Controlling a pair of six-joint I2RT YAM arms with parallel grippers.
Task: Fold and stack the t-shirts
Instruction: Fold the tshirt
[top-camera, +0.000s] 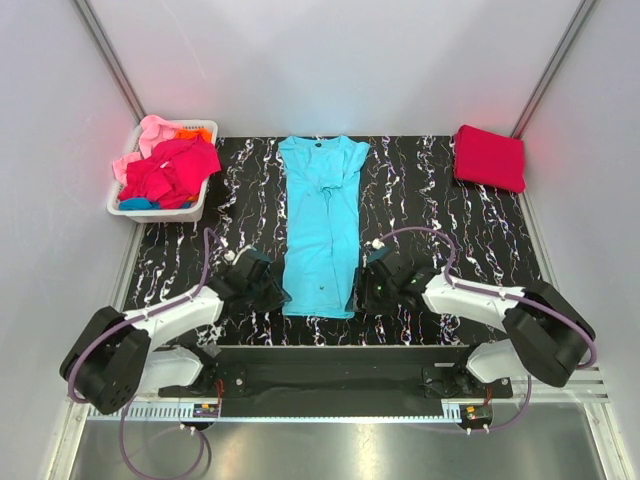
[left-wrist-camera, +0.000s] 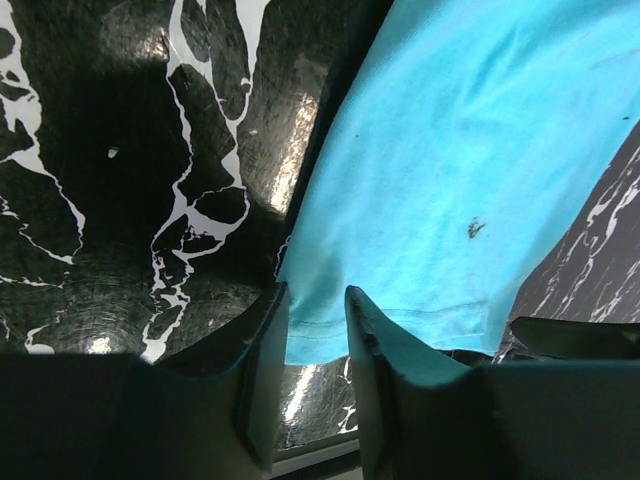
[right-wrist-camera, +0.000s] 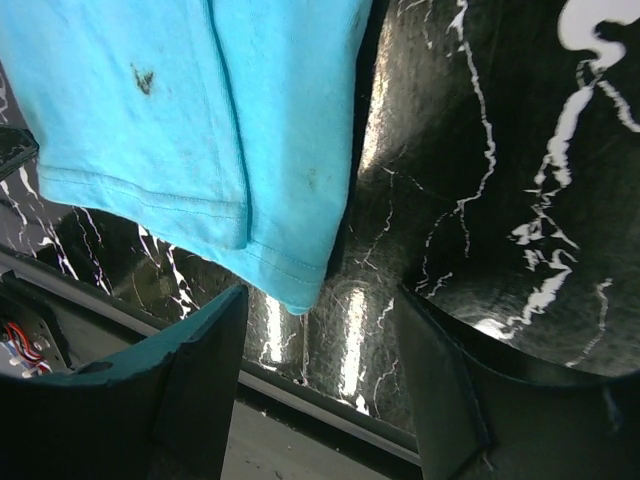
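Note:
A turquoise t-shirt (top-camera: 322, 225), folded lengthwise into a long strip, lies flat mid-table with its collar at the far end. My left gripper (top-camera: 272, 290) sits at its near left hem corner. In the left wrist view the jaws (left-wrist-camera: 310, 300) stand a little apart astride that corner of the shirt (left-wrist-camera: 450, 150), and the cloth lies flat. My right gripper (top-camera: 362, 290) is wide open at the near right corner. In its wrist view the hem corner of the shirt (right-wrist-camera: 200, 100) hangs between the fingers (right-wrist-camera: 322, 300). A folded crimson t-shirt (top-camera: 489, 157) lies at the back right.
A white slotted basket (top-camera: 198, 205) at the back left holds a heap of pink, magenta-red, orange and blue shirts (top-camera: 175, 168). The table's near edge and a metal rail (top-camera: 330, 385) run just on the near side of both grippers. Grey walls close in the sides.

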